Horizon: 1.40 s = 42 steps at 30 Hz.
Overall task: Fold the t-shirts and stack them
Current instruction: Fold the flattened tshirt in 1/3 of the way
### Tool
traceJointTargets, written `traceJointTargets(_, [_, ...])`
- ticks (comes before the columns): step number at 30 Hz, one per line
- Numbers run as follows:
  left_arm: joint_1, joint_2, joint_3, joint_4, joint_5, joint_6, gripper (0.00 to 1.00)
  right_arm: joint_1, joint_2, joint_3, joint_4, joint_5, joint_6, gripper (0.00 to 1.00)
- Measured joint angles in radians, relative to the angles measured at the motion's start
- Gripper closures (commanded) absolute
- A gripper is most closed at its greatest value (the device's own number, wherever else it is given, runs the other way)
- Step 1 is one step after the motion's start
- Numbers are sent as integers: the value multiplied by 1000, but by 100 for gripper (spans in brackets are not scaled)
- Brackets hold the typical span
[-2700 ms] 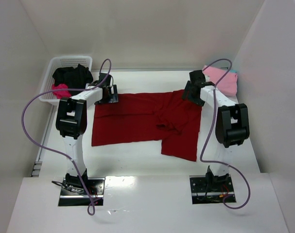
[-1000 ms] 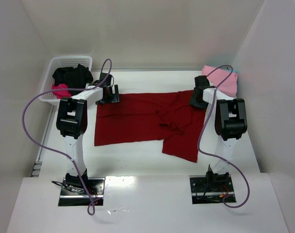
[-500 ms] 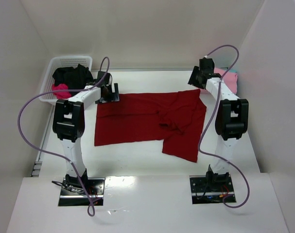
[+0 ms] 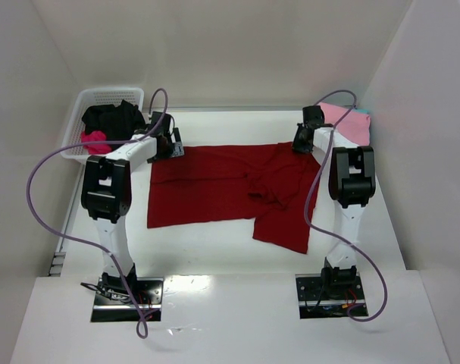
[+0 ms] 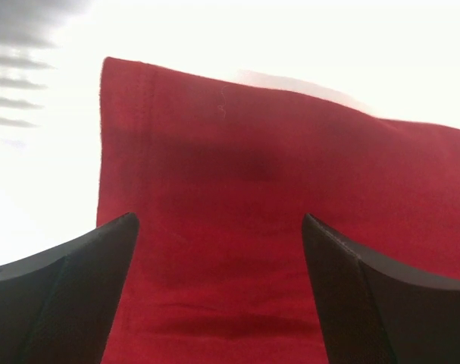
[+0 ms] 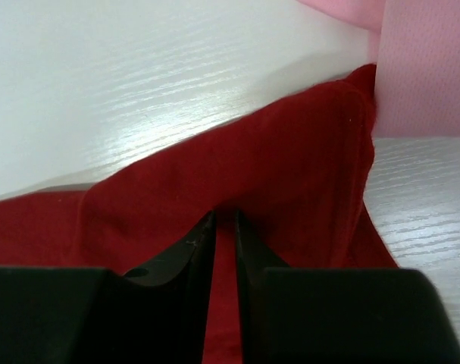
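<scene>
Your right end effector has just come down and pinched shut on the 2 o'clock corner of the red shirt, which lies spread mid-surface. Your left end effector hangs wide open over the 10 o'clock corner, so the fold looks ready once it grips.

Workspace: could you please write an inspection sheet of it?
Surface: white table.
Job's things: dark red t-shirt spread mid-table, rumpled rightward; pink t-shirt folded, far right; black t-shirt and magenta t-shirt in the basket, far left.
Clutter: nothing seen.
End effectors: left end effector open over the shirt's far left corner; right end effector shut on its far right corner.
Cables: purple cables loop beside both arms.
Surroundings: white walls.
</scene>
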Motion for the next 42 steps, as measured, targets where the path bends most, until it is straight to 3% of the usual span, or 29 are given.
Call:
traceJointTargets(21, [5,238,271,-35,0,-33,8,0,62,75,-18,30,2,77])
traceJointTargets(26, [11,279,346,-60,1,-27,6,0,59,67,-18,43,21,83])
traceJointTargets(42, [11,256,328,-78,5,42,1,5,-51,-85,-50,131,27,85])
